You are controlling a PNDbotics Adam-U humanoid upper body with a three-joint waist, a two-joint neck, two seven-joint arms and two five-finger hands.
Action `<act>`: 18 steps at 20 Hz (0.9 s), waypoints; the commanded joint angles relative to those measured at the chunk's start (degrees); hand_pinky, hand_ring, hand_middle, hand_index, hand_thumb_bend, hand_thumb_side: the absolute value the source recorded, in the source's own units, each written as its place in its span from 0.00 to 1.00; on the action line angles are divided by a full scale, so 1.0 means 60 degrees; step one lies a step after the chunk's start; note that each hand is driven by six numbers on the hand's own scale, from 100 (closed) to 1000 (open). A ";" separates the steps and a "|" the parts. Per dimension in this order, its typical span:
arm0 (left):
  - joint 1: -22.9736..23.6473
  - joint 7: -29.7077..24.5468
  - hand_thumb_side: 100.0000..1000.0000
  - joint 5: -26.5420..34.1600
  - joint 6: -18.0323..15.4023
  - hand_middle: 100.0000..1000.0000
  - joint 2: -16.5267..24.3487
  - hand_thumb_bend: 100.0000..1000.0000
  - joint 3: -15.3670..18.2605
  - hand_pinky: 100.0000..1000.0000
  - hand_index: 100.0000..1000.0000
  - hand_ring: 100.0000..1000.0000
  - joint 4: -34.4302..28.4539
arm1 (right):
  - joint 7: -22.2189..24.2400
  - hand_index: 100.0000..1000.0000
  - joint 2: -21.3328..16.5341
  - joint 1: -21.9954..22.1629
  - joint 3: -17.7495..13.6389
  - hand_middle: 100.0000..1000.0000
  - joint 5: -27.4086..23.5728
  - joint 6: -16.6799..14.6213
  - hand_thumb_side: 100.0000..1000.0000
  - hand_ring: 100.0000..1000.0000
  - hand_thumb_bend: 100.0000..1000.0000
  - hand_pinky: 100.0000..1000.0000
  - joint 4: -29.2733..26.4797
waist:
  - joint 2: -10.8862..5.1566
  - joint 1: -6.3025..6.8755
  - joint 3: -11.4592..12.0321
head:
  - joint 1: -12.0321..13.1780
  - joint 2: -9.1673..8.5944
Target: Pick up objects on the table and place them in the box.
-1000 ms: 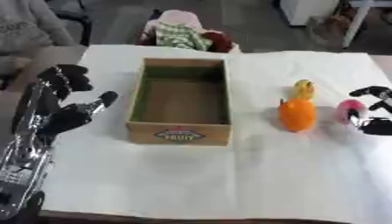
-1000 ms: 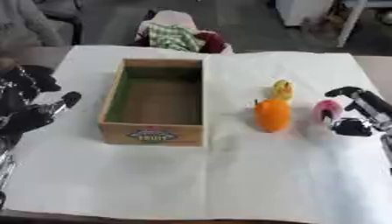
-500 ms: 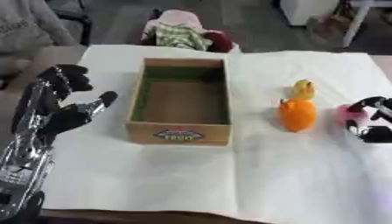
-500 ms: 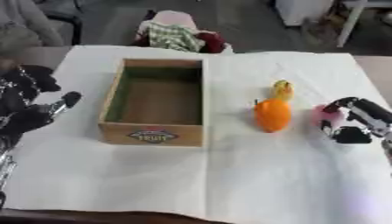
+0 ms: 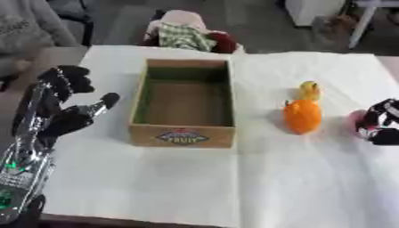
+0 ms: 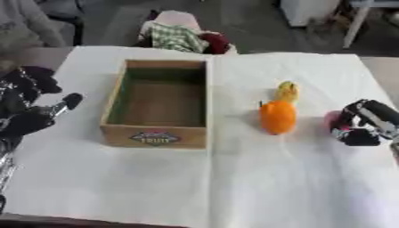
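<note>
Three objects are seen right of the open wooden box [image 6: 160, 104]: an orange fruit [image 6: 277, 116], a yellow piece [image 6: 287, 91], and a pink object [image 6: 337, 120], around which the right hand [image 6: 366, 124] fingers are curled. The left hand [image 5: 66, 113] is held open, idle, beside the box.

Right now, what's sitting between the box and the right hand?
An orange fruit with a small yellow thing just behind it, on white cloth between the box and right hand. The right eye view shows it best.
</note>
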 commanded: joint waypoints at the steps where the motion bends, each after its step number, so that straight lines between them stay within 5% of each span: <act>1: -0.0064 0.0001 0.00 0.0030 0.0004 0.43 0.0103 0.68 -0.0001 0.66 0.59 0.49 -0.0143 | -0.0337 0.31 -0.0143 -0.0125 -0.0077 0.30 0.0056 0.0125 0.21 0.66 0.00 0.52 -0.0136 | -0.0093 0.0010 0.0005 | -0.0013 -0.0012; 5: -0.0064 -0.0001 0.00 0.0031 0.0005 0.43 0.0103 0.68 -0.0002 0.66 0.59 0.49 -0.0143 | -0.0471 0.31 -0.0141 -0.0126 -0.0050 0.30 0.0033 0.0160 0.21 0.66 0.00 0.52 -0.0121 | -0.0093 0.0011 0.0005 | -0.0013 -0.0014; 7: -0.0062 0.0009 0.00 0.0034 0.0005 0.43 0.0101 0.67 0.0004 0.66 0.59 0.49 -0.0144 | -0.0650 0.20 -0.0141 -0.0179 -0.0186 0.20 -0.0108 0.0287 0.17 0.58 0.00 0.47 -0.0296 | -0.0099 0.0012 -0.0008 | -0.0009 -0.0014; 12: -0.0080 0.0006 0.00 0.0042 0.0005 0.43 0.0103 0.67 -0.0001 0.66 0.59 0.49 -0.0153 | -0.1156 0.20 -0.0139 -0.0179 -0.0100 0.20 -0.0301 0.0435 0.17 0.58 0.00 0.46 -0.0349 | -0.0101 0.0009 0.0001 | -0.0013 -0.0025; 14: -0.0082 0.0007 0.00 0.0043 0.0006 0.43 0.0105 0.67 0.0000 0.66 0.59 0.49 -0.0154 | -0.1130 0.26 -0.0140 -0.0179 -0.0058 0.25 -0.0276 0.0409 0.18 0.63 0.00 0.48 -0.0320 | -0.0102 0.0009 0.0002 | -0.0017 -0.0034; 18: -0.0092 0.0003 0.00 0.0046 0.0005 0.43 0.0108 0.67 -0.0005 0.66 0.59 0.49 -0.0159 | -0.0690 0.65 -0.0158 -0.0155 0.0082 0.59 -0.0053 0.0116 0.27 0.87 0.00 0.59 -0.0208 | -0.0103 0.0005 0.0004 | -0.0020 -0.0038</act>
